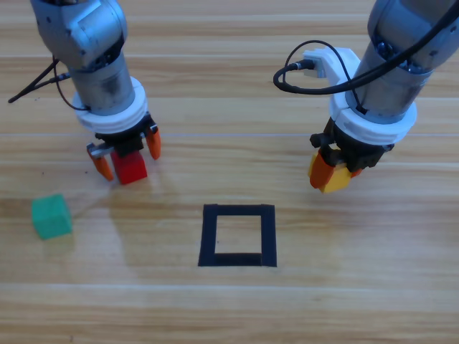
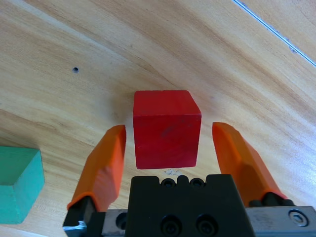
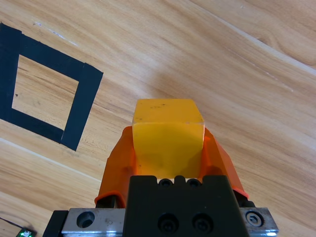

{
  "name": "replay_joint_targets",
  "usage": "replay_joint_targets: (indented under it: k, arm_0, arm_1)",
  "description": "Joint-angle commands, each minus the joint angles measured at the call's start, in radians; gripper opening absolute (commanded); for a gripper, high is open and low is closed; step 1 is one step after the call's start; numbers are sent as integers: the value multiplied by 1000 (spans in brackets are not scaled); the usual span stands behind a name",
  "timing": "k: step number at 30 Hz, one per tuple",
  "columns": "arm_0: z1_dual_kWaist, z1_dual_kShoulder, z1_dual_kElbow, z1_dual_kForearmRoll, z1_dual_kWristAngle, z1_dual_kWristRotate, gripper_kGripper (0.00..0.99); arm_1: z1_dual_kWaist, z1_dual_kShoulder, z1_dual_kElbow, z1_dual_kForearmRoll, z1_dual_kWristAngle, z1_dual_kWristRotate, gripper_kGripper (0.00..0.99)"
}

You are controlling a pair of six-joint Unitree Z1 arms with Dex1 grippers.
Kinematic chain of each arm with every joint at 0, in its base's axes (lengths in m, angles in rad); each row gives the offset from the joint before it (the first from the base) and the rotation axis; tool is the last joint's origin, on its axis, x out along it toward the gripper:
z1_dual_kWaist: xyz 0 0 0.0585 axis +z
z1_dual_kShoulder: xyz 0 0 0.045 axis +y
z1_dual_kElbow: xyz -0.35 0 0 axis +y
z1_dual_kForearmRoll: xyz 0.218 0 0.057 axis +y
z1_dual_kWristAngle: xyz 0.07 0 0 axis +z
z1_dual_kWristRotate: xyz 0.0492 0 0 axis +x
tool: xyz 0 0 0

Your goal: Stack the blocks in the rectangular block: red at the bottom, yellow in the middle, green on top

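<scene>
Left gripper fingers open, straddling red cube; right gripper clamps yellow cube, nearer tape square.

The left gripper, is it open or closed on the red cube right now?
Open. In the left wrist view the left gripper has a jaw on each side of the red cube, with wood showing in both gaps.

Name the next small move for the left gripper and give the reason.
Probably close the left gripper on the red cube: its jaws stand open on either side of the cube, with gaps showing. Red goes at the bottom, yet the black tape square holds nothing, while the right gripper already holds the yellow cube.
</scene>
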Motion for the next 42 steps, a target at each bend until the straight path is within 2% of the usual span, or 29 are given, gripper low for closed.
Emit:
replay_joint_targets:
  k: [1,3,5,7,11,18,22,28,34,40,42]
  arm_0:
    - [22,48,27,-2,12,24,551]
    - [23,50,31,0,13,38,407]
    - [22,61,28,4,12,52,311]
    - [22,79,2,30,13,67,264]
    - [20,159,-180,216,58,113,51]
    - [-46,157,-338,334,25,291,37]
    - [-106,139,-338,334,-16,398,34]
    - [-225,122,-323,334,-16,486,35]
    - [-317,107,-317,333,-24,463,41]
    - [-331,27,-279,296,-28,354,43]
    - [-333,-25,-217,248,-31,311,43]
  arm_1:
    - [-19,-18,35,-36,7,-7,0]
    - [-19,-18,35,-39,7,-7,0]
    - [-19,-20,36,-39,7,-7,0]
    - [-19,-20,35,-39,7,-7,0]
    - [-19,-23,36,-39,7,-9,0]
    - [-19,-37,42,-39,5,-9,0]
    - [-19,-49,53,-39,5,-6,0]
    - [-19,-61,64,-44,2,5,0]
    - [-19,-71,76,-50,-4,22,0]
    - [-19,-72,81,-54,-6,26,0]
    - [-19,-74,84,-59,-6,26,0]
